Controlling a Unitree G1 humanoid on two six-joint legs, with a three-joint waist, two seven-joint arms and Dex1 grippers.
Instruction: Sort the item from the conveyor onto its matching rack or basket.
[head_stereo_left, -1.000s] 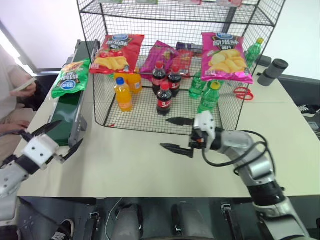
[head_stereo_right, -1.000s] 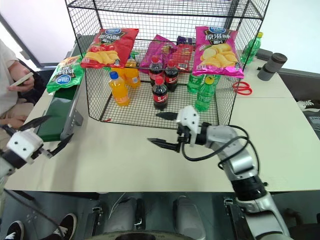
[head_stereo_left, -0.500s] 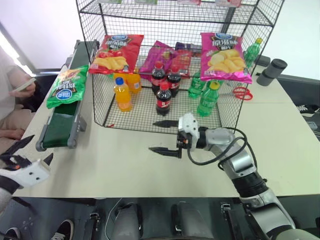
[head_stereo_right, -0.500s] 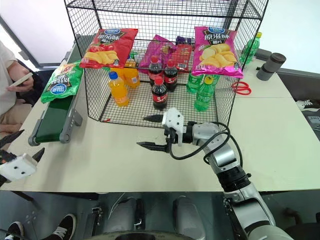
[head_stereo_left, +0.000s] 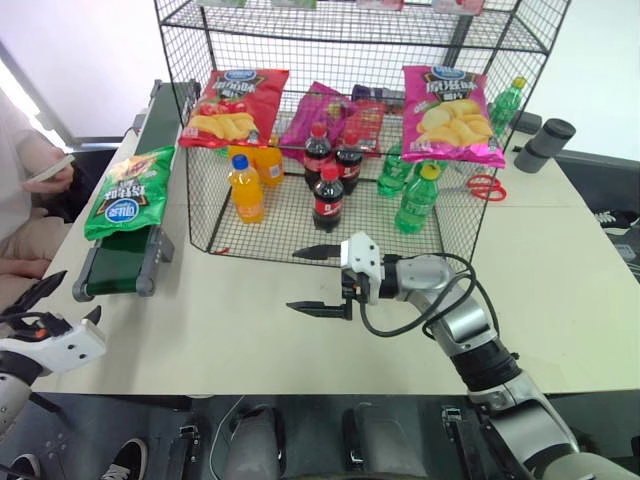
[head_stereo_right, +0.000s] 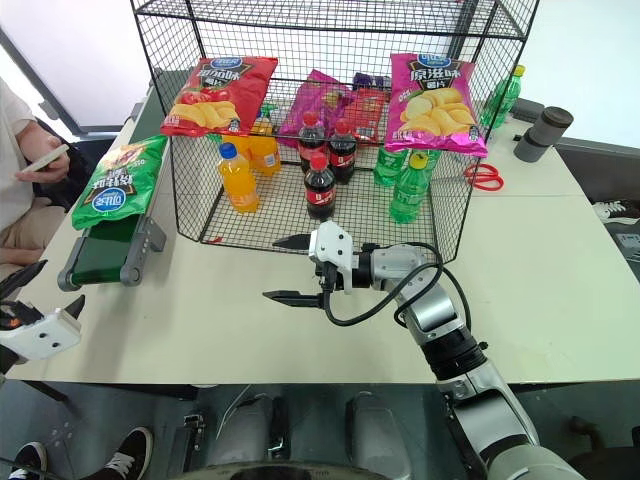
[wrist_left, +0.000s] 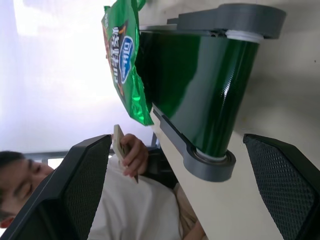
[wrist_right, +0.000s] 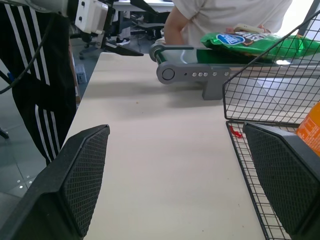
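Bare table (head_stereo_left: 250, 320) between conveyor (head_stereo_left: 120, 265) and rack (head_stereo_left: 330, 130) — open passage.

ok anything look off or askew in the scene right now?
Only the green chip bag: it lies skewed on the conveyor, overhanging the rail on its outer side. Nothing spilled or damaged.

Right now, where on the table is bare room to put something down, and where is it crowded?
Bare tabletop lies between the conveyor and the right pincer, in front of the rack. Another bare patch lies right of the rack, below the red scissors. Crowded: the rack's lowest tier, full of bottles, and the belt's near end, where the green chip bag lies.
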